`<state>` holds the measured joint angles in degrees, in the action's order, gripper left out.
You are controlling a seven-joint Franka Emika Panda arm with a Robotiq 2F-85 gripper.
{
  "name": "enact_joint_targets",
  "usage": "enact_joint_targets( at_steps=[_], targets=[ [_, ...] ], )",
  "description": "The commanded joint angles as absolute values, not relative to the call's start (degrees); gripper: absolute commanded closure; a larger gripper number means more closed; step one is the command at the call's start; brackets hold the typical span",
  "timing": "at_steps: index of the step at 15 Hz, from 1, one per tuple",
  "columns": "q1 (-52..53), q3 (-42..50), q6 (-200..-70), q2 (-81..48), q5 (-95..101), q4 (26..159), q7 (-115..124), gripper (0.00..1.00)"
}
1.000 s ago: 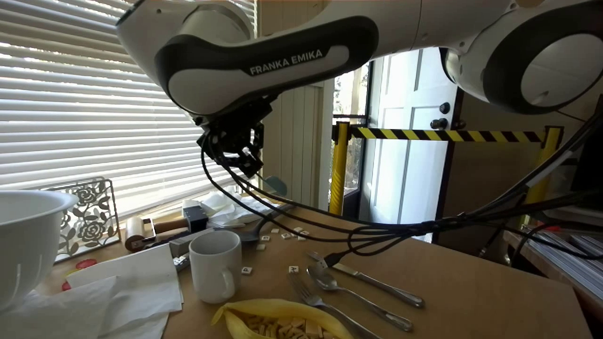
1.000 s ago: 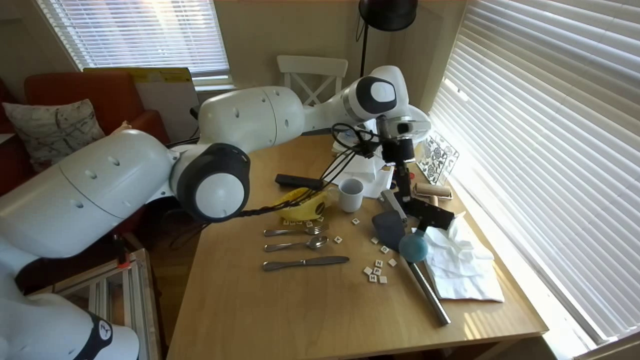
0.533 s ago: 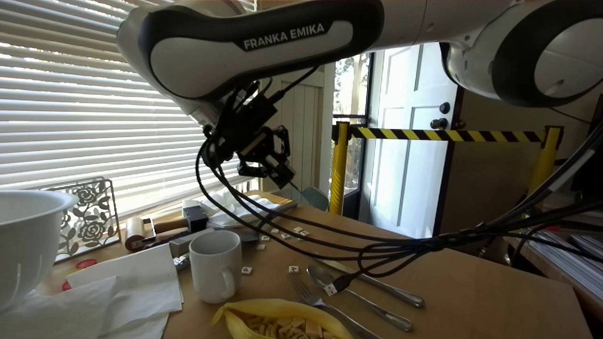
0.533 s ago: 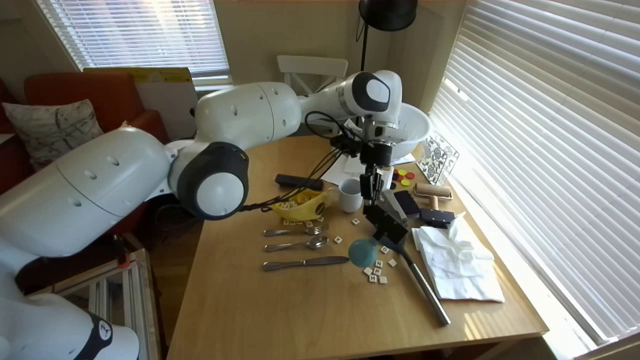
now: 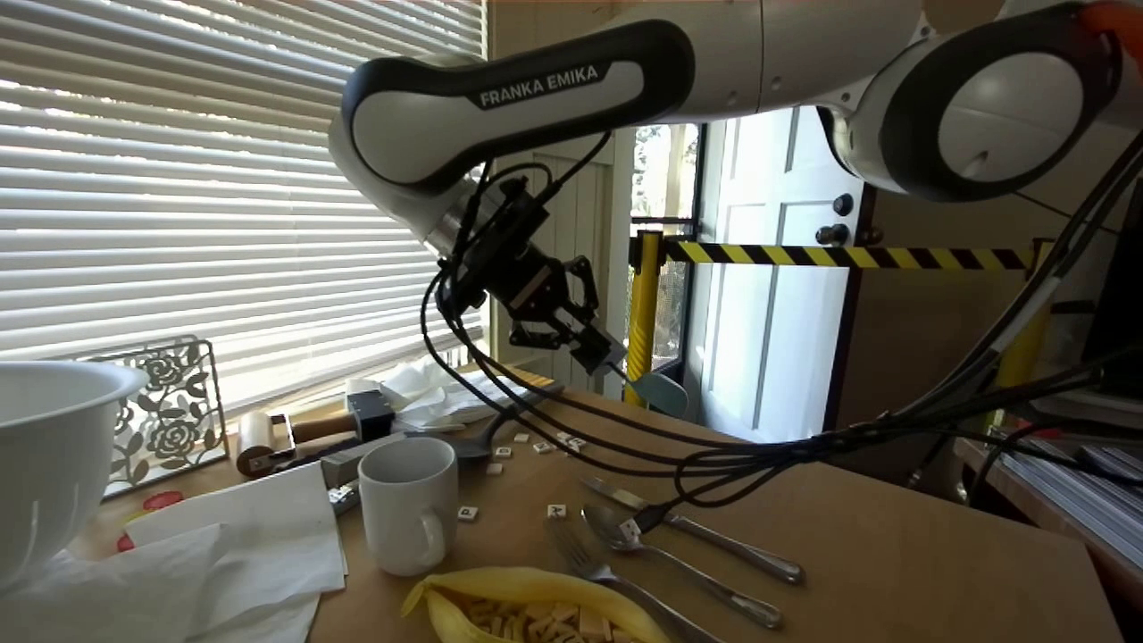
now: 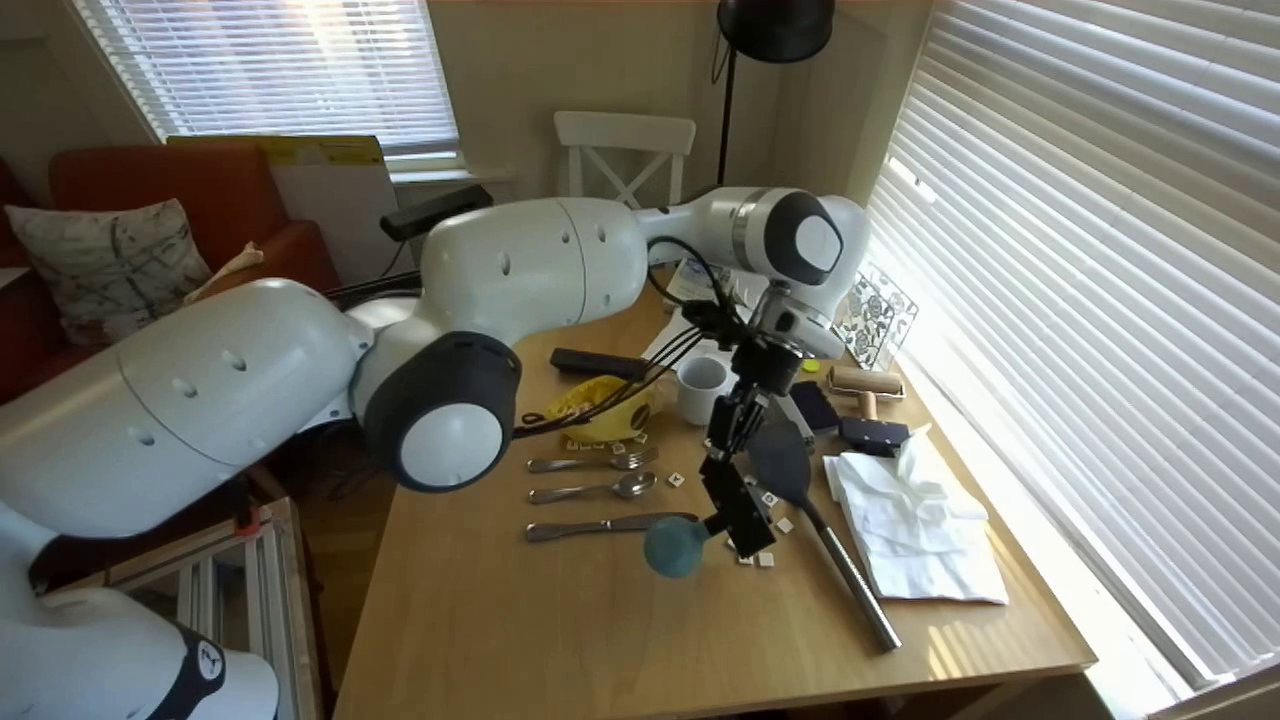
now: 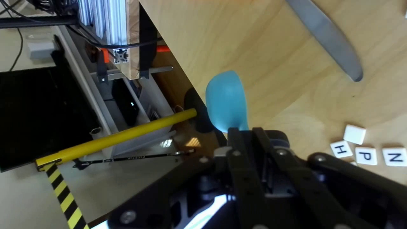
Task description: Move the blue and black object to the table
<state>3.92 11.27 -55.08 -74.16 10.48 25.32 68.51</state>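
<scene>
Holding the blue and black object [image 6: 674,547] clear of the tabletop [image 6: 520,640], near the knife [image 6: 600,527]

The object's round blue part sticks out past the fingers [image 7: 243,171], which are clamped on the narrow end behind it. How much of the dark part sits in the grip I cannot tell; black meets black there. In an exterior view the blue part slightly overlaps the side of the knife's blade, close to the tip. The wrist view shows it well apart from that tip, with tabletop between them.

The knife lies flat. Just beside it is the spoon [image 6: 590,492], and one place farther from it the fork [image 6: 600,463]. Beyond these on the same side of the knife come the yellow pouch [image 6: 597,432], holding small tan pieces [image 5: 571,621], and the white mug [image 5: 406,518], upright and well apart from the knife.

Off the knife's blade end lie letter tiles [image 7: 365,156]; H, P and N can be read in the wrist view. Past those, farther from the knife, lies the dark turner [image 6: 850,573] with its metal handle, then the crumpled white sheets [image 6: 930,540].

In an exterior view black cables [image 5: 830,438] show above the knife. A yellow post [image 7: 117,136] stands off the tabletop, well apart from the knife.
</scene>
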Motion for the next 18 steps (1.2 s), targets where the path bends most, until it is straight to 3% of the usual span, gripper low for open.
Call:
enact_joint_targets(
  at_steps=[1,9,18],
  targets=[
    [-0.5,8.9,-61.0,-73.7,8.1,25.3,62.2,0.97],
    [-8.0,6.5,-78.1,-74.9,5.2,25.3,44.6,0.97],
    [-14.4,3.5,-80.2,-74.2,-0.2,26.0,22.7,0.97]
  ],
)
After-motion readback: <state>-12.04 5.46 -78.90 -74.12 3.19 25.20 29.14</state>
